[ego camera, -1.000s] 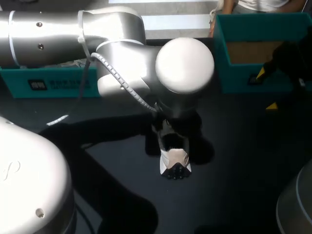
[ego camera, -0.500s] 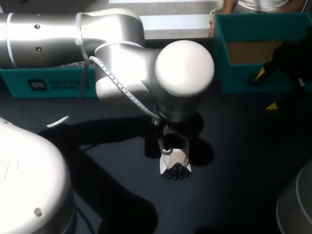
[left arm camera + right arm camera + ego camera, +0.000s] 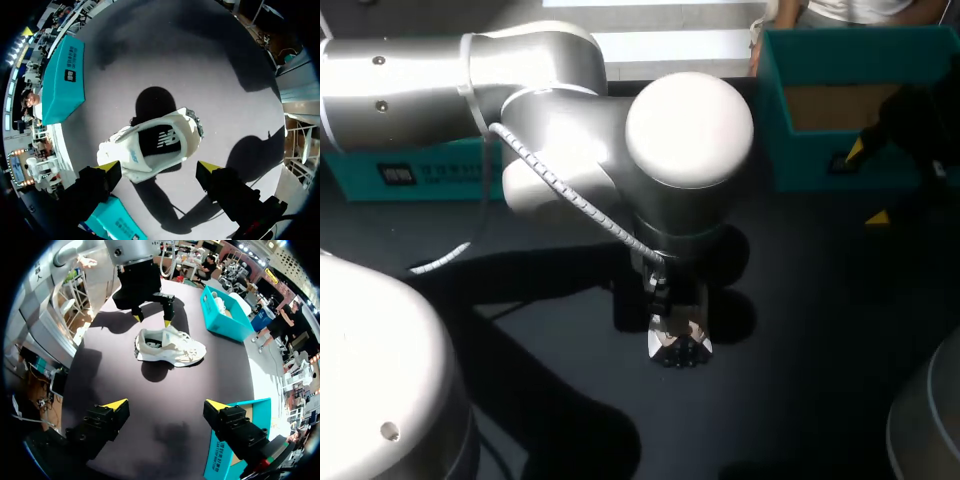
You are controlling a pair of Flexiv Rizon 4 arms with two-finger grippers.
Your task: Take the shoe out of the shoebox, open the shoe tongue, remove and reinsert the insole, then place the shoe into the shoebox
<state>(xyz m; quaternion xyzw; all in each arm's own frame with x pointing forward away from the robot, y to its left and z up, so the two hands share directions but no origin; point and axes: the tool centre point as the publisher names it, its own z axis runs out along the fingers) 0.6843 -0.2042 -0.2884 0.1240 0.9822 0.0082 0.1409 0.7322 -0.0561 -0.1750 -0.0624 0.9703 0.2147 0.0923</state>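
Head view: left arm [image 3: 620, 150] fills mid-frame and hides most of the shoe [image 3: 678, 345]. Only one end shows, just below the wrist at centre.

Left wrist view: left fingers [image 3: 107, 167] are apart, with the shoe on the dark desk [image 3: 225, 90] between and ahead of them. I cannot tell whether either tip touches it.

Right wrist view: right fingers [image 3: 116, 405] are apart with nothing between them. The shoe is seen whole, well ahead.

Head view again: teal shoebox [image 3: 820, 165] sits upper right, open, cut by the frame edge and partly behind the right arm's dark wrist. A second teal box [image 3: 420, 175] is upper left, largely behind the left arm. Which one is base or lid is unclear.
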